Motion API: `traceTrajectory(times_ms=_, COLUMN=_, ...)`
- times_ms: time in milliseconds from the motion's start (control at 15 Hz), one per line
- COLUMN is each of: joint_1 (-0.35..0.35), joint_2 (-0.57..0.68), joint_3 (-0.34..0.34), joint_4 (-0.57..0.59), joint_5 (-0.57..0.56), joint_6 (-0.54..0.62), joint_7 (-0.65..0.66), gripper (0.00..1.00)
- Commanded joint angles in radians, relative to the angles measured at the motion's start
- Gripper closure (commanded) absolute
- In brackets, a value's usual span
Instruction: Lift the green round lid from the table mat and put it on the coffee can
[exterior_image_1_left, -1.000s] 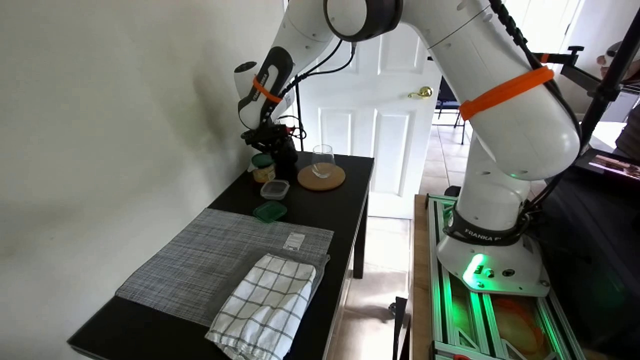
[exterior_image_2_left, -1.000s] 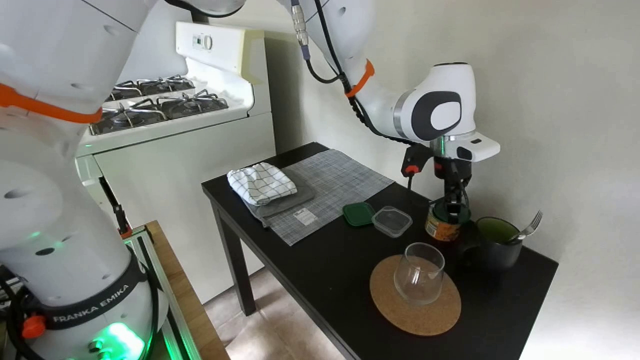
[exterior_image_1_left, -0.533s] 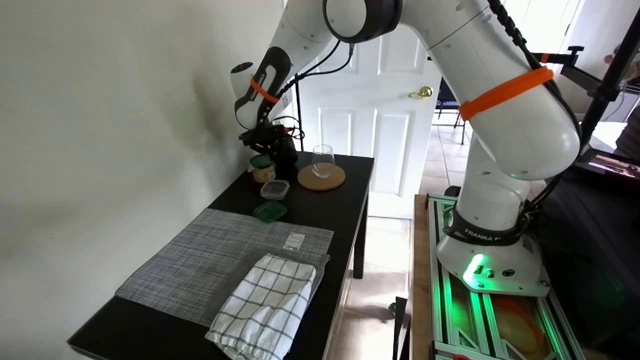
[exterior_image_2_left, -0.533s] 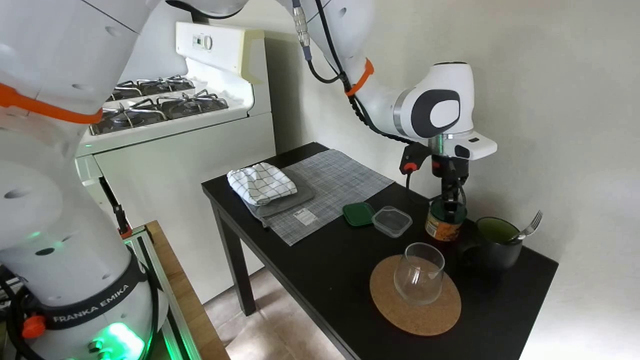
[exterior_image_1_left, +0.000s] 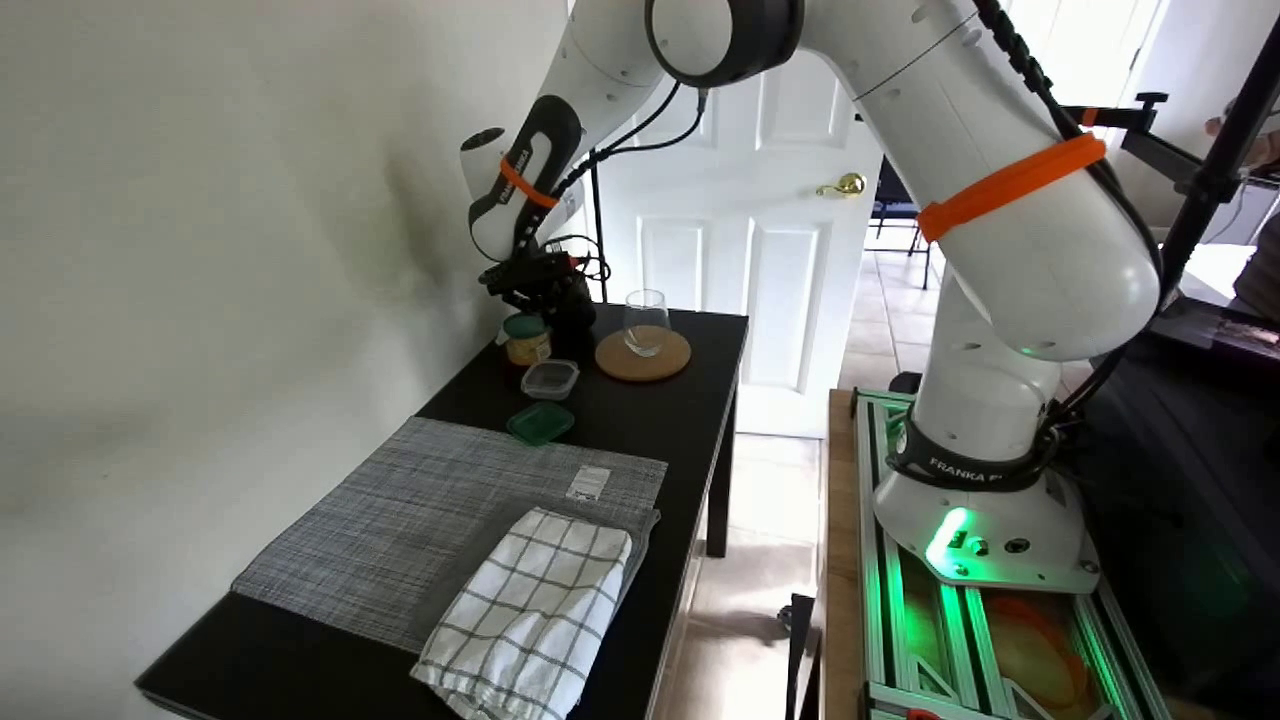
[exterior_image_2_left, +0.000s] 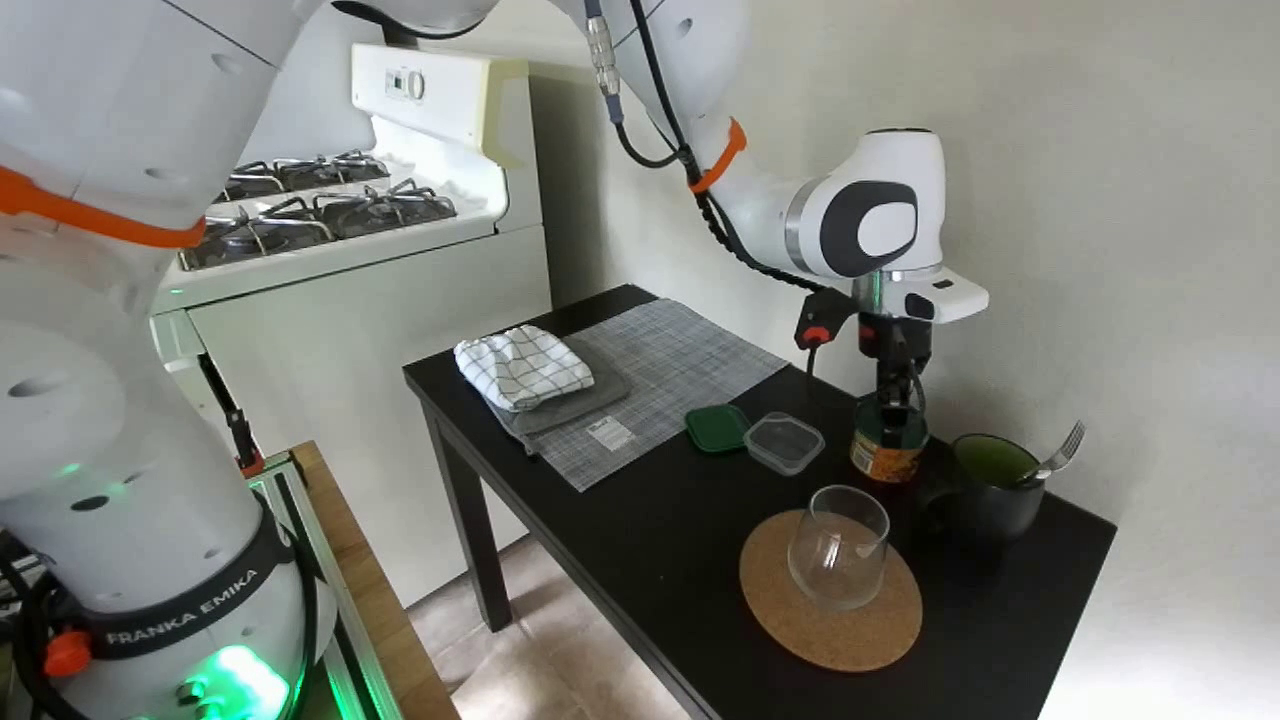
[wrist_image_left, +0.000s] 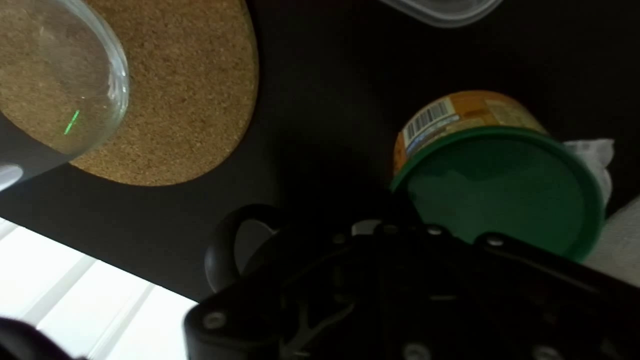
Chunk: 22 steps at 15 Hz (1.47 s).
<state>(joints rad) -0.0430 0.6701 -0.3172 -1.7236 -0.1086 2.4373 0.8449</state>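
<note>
Close together, coffee can (wrist_image_left: 462, 109) under green lid (wrist_image_left: 505, 190), fork (exterior_image_2_left: 1060, 454) in mug (exterior_image_2_left: 1000, 515)

The round lid (wrist_image_left: 500, 185) was coloured green, the can (wrist_image_left: 472, 111) wrapped in orange. The mat (exterior_image_1_left: 390, 525) was flecked grey, the white cloth (exterior_image_1_left: 530, 605) crossed by dark lines, the tabletop (exterior_image_2_left: 650, 540) finished black.

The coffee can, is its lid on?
On: the wrist view shows the green round lid covering the coffee can; can't tell if it's tight.
</note>
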Motion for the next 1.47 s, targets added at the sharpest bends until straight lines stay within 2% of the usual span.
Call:
traceTrajectory(times_ms=0, joint_1=-0.005, joint_2=0.014, joint_3=0.007, joint_4=0.016, joint_5=0.021, joint_6=-0.018, joint_7=0.012, gripper=1.0)
traceTrajectory(times_ms=1267, joint_1=-0.005, joint_2=0.023, joint_3=0.003, joint_4=0.037, joint_5=0.019, joint_6=-0.001, joint_7=0.031, gripper=1.0)
traceTrajectory(times_ms=1333, joint_1=-0.005, joint_2=0.024, joint_3=0.004, joint_4=0.039, joint_5=0.019, joint_6=-0.006, joint_7=0.029, gripper=0.93)
traceTrajectory(times_ms=1400, joint_1=-0.004, joint_2=0.026, joint_3=0.003, joint_4=0.04, joint_5=0.018, joint_6=-0.008, joint_7=0.03, gripper=0.71)
